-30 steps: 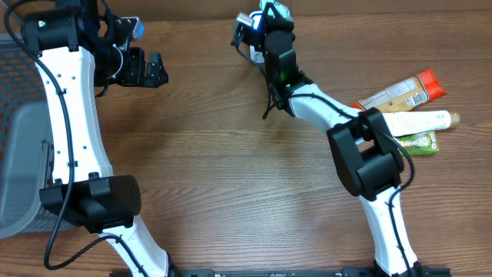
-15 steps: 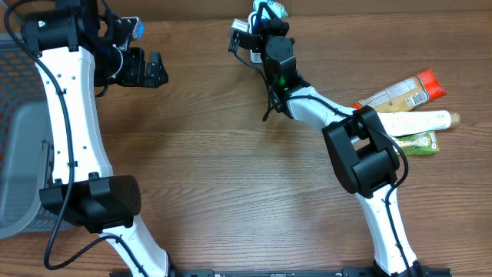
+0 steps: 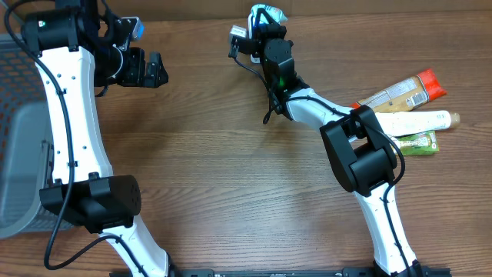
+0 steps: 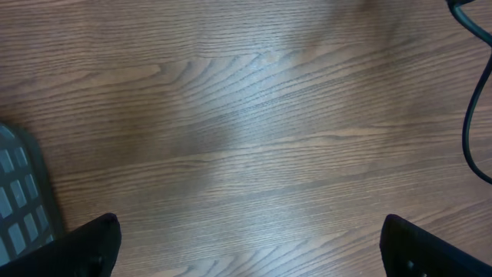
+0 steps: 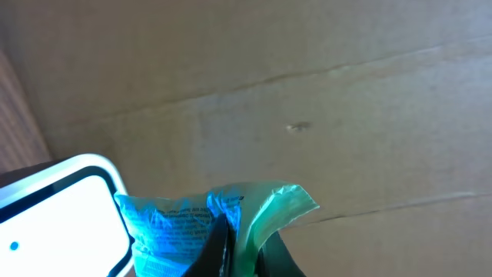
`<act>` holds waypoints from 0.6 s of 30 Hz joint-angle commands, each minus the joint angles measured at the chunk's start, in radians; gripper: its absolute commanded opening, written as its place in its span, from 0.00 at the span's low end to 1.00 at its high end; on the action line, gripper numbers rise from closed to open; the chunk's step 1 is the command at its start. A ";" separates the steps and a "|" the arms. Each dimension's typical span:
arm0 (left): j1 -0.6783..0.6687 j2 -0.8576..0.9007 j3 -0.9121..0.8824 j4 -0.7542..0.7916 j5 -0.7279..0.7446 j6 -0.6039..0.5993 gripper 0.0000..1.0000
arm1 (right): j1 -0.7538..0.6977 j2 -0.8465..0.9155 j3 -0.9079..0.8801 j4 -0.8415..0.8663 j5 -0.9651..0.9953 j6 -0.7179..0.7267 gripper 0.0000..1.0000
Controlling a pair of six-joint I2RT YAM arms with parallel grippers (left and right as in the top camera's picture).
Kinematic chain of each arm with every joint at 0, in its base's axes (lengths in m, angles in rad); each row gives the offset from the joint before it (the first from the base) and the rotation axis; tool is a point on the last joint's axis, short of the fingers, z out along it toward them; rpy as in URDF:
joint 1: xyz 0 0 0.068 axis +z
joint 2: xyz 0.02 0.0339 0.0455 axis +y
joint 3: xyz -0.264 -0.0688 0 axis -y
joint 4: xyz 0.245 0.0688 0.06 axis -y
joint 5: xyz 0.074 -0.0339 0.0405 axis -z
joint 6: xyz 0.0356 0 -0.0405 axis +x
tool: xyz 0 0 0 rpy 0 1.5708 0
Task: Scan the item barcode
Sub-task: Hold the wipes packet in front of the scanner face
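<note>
two arms are at work over the wooden tabletop [image 3: 215, 169]. the right arm is stretched far forward and across toward the middle of the far edge, its elbow low and its wrist lifted. the right pincer [image 5: 229, 250] is closed tight on a crinkled blue-green packet [image 5: 188, 223], nipping it by its lower edge, so that the packet stands up above the fingertips in front of a cardboard wall [image 5: 323, 108]. from overhead the packet [image 3: 266, 11] shows at the very tip of that arm, at the far edge of the tabletop. just to the left of the right pincer, touching or almost touching the packet, is a white device with rounded corners and a dark rim [image 5: 58, 219]; what it is cannot be told.

the left arm rises from its base and bends at the far left, its wrist turned toward the middle. the left pincer [image 3: 157, 71] is spread wide with nothing between its fingers [image 4: 96, 242], only bare wood beneath. a grey mesh basket [image 3: 19, 154] sits to its left, and a black cable [image 4: 470, 115] hangs at its right.

well behind the right pincer, on its right, three items lie side by side: an orange-tipped pouch [image 3: 401, 94], a white tube [image 3: 415, 121] and a green packet [image 3: 419, 143]. the right forearm partly covers their near ends.
</note>
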 commanded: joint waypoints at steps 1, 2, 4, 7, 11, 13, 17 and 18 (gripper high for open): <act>0.002 0.011 0.006 0.001 0.009 0.018 1.00 | 0.005 0.008 0.022 0.010 -0.008 0.000 0.04; 0.002 0.011 0.006 0.001 0.009 0.018 1.00 | 0.006 0.008 0.022 0.011 -0.008 0.000 0.04; 0.002 0.011 0.006 0.001 0.009 0.018 0.99 | 0.007 0.009 0.022 0.012 -0.007 0.000 0.04; 0.002 0.011 0.006 0.001 0.009 0.018 0.99 | 0.016 0.009 0.022 0.056 0.009 0.000 0.04; 0.003 0.011 0.006 0.001 0.009 0.018 0.99 | 0.034 -0.008 0.022 0.136 0.024 0.001 0.04; 0.003 0.011 0.006 0.001 0.009 0.018 1.00 | 0.047 -0.031 0.022 0.121 0.040 0.013 0.04; 0.002 0.011 0.006 0.001 0.009 0.018 1.00 | 0.081 -0.128 0.022 -0.003 0.128 0.137 0.04; 0.002 0.011 0.006 0.001 0.009 0.018 1.00 | 0.091 -0.163 0.022 -0.050 0.159 0.161 0.04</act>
